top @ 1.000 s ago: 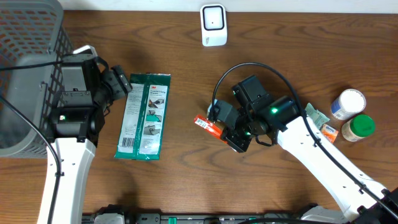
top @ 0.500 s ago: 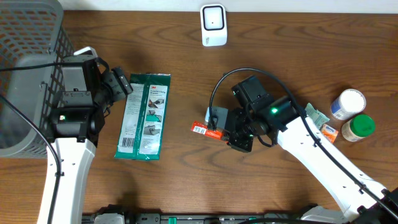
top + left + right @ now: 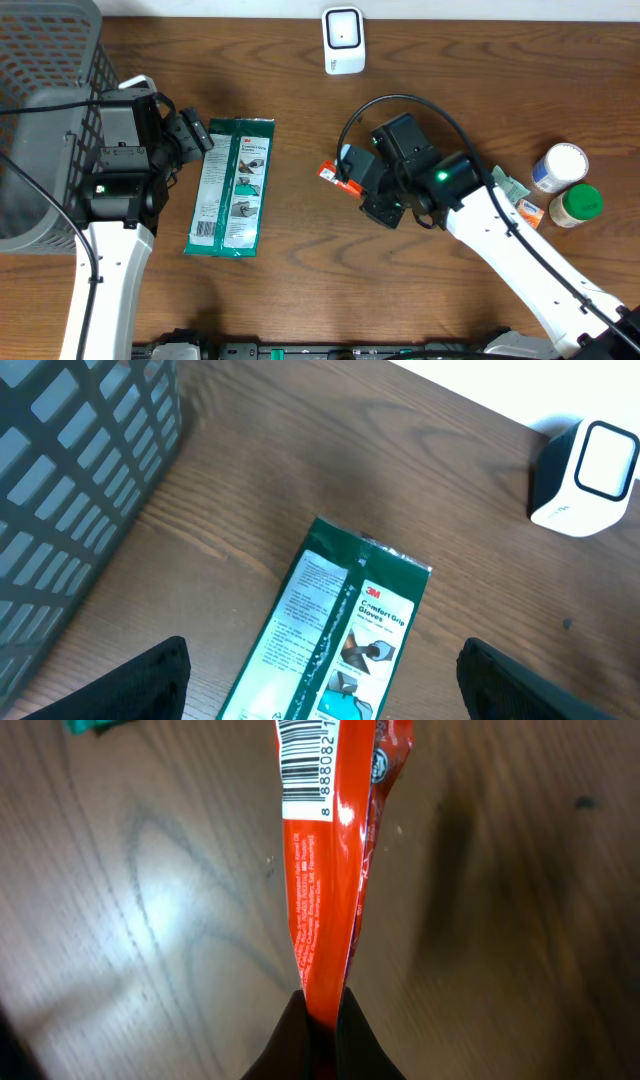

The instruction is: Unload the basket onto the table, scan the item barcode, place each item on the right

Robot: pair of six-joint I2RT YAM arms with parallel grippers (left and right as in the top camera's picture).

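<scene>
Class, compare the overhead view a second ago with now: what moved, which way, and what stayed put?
The right gripper, shut on the red packet throughout, carried it toward the far edge, closer to the white scanner. Nothing was picked up or released. The left gripper, open by the green gloves pack, the basket, the white-lidded bottle and the green-lidded jar stayed put.

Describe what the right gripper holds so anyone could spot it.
Below the white scanner in the overhead view hangs the right gripper. It pinches a slim red-orange packet with a barcode; the neighbouring glove pack is green and lies flat.
</scene>
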